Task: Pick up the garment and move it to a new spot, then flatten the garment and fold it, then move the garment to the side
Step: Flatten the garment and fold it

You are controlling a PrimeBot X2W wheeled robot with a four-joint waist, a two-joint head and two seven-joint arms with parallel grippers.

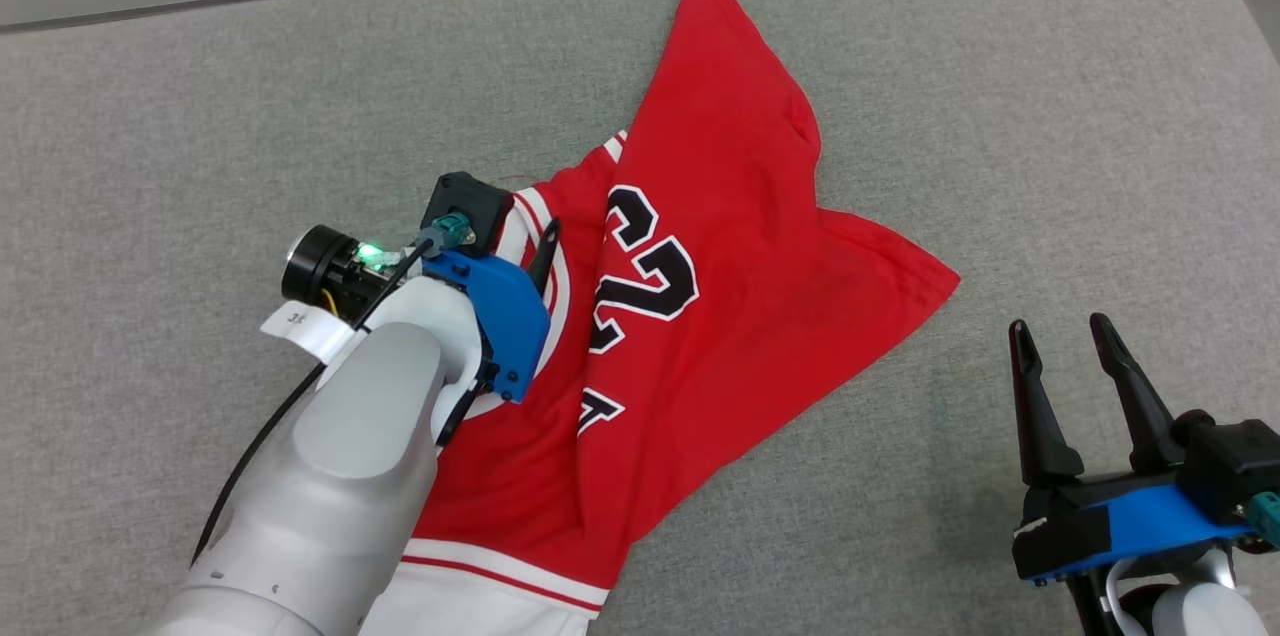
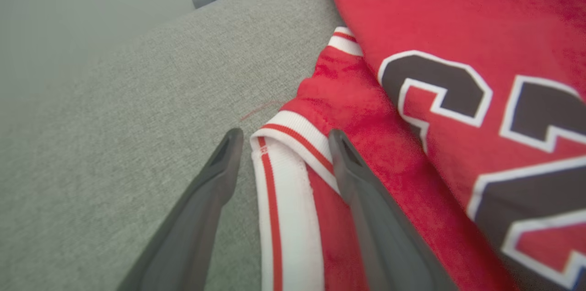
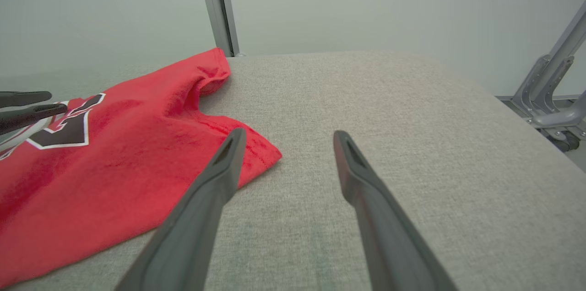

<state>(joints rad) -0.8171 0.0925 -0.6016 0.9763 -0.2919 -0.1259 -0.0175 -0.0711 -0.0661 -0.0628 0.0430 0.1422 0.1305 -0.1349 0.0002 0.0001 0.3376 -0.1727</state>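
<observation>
Left gripper (image 2: 284,137), jaws apart, straddles the garment's (image 1: 740,336) striped trim (image 2: 293,218); best lowered fully before closing, to pinch the edge. Right gripper (image 1: 1060,324), likewise spread, hangs right.

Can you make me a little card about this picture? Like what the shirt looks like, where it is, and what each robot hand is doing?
Garment: red jersey, rumpled and flopped over itself, black numbers outlined in white
Surface: gray padded surface
Left gripper: open, one finger on each side of the jersey's striped edge
Right gripper: open, over bare gray fabric, apart from the jersey
Neatly folded yet: no
</observation>
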